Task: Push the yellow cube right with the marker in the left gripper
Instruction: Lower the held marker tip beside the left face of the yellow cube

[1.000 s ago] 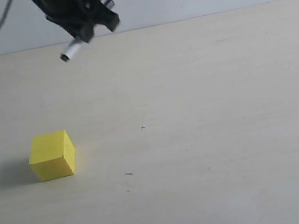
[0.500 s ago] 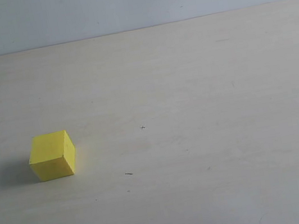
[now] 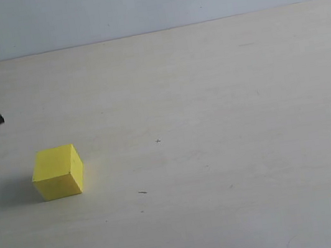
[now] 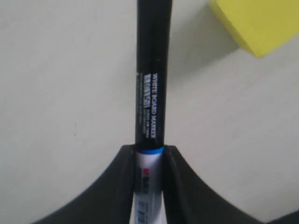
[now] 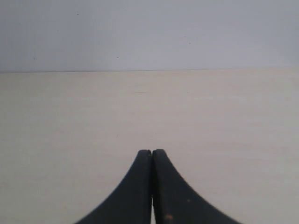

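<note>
one bright yellow matte cube (image 3: pixel 58 172), one slim black-capped whiteboard marker (image 4: pixel 150 93) and two black robot grippers, the left gripper (image 4: pixel 149 153) and the right gripper (image 5: pixel 152 153), share a single pale wood-grain tabletop (image 3: pixel 228 120) before one plain grey-white wall (image 3: pixel 146 1).

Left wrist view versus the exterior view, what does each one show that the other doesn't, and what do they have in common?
Only the left wrist view: the left end effector clamped on the marker, plus the marker's printed label and blue ring. Only the exterior view: the whole yellow cube standing on the table, with the wall behind it. Both: the marker's black end and at least part of the cube, apart from each other, over the pale tabletop.
</note>
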Robot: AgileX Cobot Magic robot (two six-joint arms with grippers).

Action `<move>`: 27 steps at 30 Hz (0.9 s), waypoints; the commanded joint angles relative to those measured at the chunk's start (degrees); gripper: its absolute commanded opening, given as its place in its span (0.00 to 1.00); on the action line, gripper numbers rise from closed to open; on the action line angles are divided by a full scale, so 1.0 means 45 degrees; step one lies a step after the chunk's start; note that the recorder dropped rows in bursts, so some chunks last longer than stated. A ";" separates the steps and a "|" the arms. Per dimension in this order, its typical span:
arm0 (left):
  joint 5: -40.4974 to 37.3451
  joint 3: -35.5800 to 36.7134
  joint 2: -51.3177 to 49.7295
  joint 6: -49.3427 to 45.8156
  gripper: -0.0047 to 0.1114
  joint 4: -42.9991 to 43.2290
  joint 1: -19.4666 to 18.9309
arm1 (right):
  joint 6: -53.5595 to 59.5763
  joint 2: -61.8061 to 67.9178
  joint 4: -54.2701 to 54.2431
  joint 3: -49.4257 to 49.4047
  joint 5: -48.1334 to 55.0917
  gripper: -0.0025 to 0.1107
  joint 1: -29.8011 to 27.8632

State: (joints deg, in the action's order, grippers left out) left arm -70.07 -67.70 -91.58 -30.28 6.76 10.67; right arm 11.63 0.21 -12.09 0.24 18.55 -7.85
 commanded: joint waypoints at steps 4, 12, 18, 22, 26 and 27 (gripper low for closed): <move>0.3121 0.2020 -0.0185 -0.4153 0.04 0.1023 -0.0019 | 0.0014 -0.0048 0.0018 -0.0054 -0.0144 0.02 0.0048; 0.6240 0.3192 -0.0831 -1.0540 0.04 0.0599 -0.1541 | 0.0014 -0.0048 0.0018 -0.0054 -0.0144 0.02 0.0048; 0.5851 0.3192 -0.1565 -1.1926 0.04 -0.1042 -0.2490 | 0.0014 -0.0048 0.0018 -0.0054 -0.0144 0.02 0.0048; 0.5975 0.3192 -0.1797 -1.2291 0.04 -0.1765 -0.2490 | 0.0014 -0.0048 0.0018 -0.0054 -0.0144 0.02 0.0048; 0.6756 0.3192 -0.1823 -1.2201 0.04 -0.1737 -0.2516 | 0.0014 -0.0048 0.0018 -0.0054 -0.0144 0.02 0.0048; 0.6758 0.3192 -0.1823 -1.2176 0.04 -0.1737 -0.2516 | 0.0014 -0.0048 0.0018 -0.0054 -0.0144 0.02 0.0048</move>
State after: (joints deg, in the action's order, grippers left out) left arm -41.02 -53.57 -99.65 -85.23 0.00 -0.39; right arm 11.63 0.21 -12.09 0.24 18.55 -7.85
